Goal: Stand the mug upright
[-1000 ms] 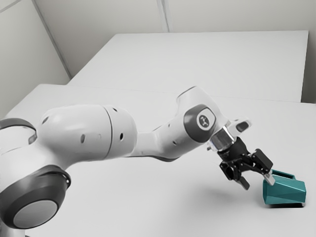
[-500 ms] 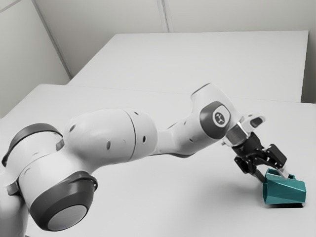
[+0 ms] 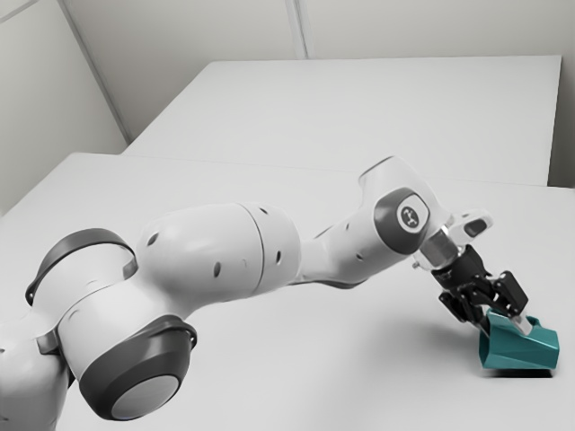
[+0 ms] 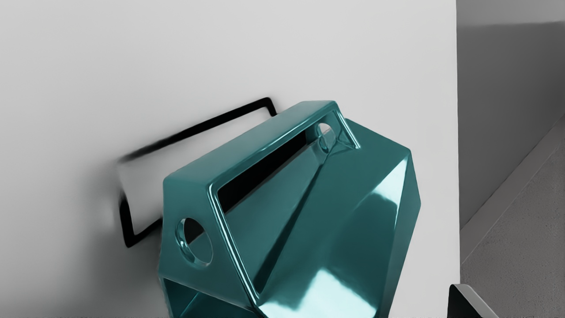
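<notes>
Mug [image 3: 526, 353] lies on its side just below the tool [image 3: 504, 329], which stands open.

A smooth pale-grey back wall [image 3: 431, 27] meets a plain grey side wall [image 3: 40, 99]. Below lie 2 flat white tabletops, 1 nearer [image 3: 377, 368] and 1 farther [image 3: 377, 108]. The wrist view shows speckled grey flooring [image 4: 521, 238].

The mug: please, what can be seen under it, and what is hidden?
Under the mug is the table, with a dark shadow along the mug's lower edge in the exterior view. The patch directly beneath is covered by the mug.
</notes>
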`<state>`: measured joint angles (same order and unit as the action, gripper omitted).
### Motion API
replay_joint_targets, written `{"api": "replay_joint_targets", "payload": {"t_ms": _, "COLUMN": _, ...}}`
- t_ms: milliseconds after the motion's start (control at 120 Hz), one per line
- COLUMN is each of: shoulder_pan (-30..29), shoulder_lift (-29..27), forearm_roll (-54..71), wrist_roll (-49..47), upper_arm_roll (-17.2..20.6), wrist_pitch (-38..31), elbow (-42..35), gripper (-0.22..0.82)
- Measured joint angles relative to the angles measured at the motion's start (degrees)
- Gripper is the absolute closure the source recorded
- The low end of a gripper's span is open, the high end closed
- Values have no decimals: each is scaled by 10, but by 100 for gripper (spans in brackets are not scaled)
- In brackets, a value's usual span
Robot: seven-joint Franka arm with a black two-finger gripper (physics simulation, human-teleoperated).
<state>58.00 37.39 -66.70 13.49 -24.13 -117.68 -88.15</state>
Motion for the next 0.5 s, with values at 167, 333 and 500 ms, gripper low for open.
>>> {"api": "replay_joint_targets", "payload": {"t_ms": 167, "shoulder_pan": 1, "shoulder_lift": 0, "forearm_roll": -5, "wrist_roll": 3, "upper_arm_roll": 1, "wrist_pitch": 0, "elbow": 5, "gripper": 55}}
{"api": "replay_joint_targets", "payload": {"t_ms": 333, "shoulder_pan": 3, "shoulder_lift": 0, "forearm_roll": -4, "wrist_roll": 3, "upper_arm_roll": 3, "wrist_pitch": -1, "elbow": 8, "gripper": 67}}
{"api": "replay_joint_targets", "payload": {"t_ms": 500, "shoulder_pan": 7, "shoulder_lift": -1, "forearm_roll": -3, "wrist_roll": 2, "upper_arm_roll": 5, "wrist_pitch": -4, "elbow": 11, "gripper": 73}}
